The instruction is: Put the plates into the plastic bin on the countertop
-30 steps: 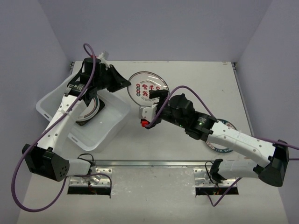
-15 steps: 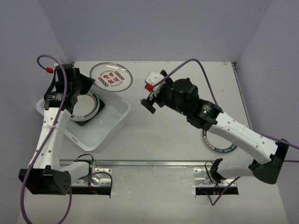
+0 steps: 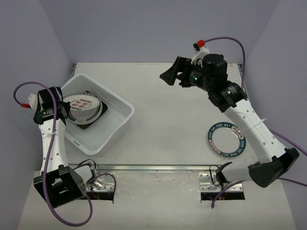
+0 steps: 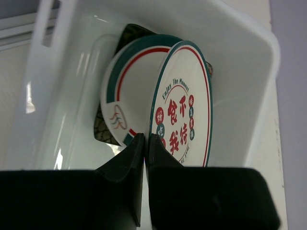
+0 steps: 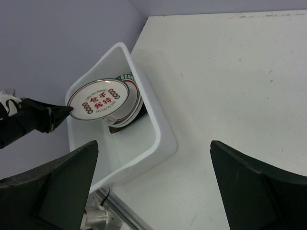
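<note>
A round plate with red characters (image 4: 184,124) is gripped at its near rim by the left claw (image 4: 145,139). The jaws are closed tight on the edge. From the claw, the plate reaches out rightward, over the open bin (image 3: 122,120). It is held inside the line of the bin's walls and just above the stack lying there. That stack is made up of another round plate (image 4: 129,91) resting on a black square plate (image 4: 127,34). In the right wrist view the held plate is seen slightly tilted and partly overlapping the stack, with no contact that can be confirmed. The coming move is judged to be a short lowering, followed by an opening of the jaws.

The left arm is raised from its base along the left edge of the countertop (image 3: 168,129), and its wrist is turned in toward the bin from the left side.

One ring-rimmed plate (image 3: 226,139) is left on the countertop, at the right and well apart from the bin. It lies nearer the right arm. The right claw (image 3: 173,76) is held high over the far side, pointed left, with its fingers spread wide and nothing between them.
</note>
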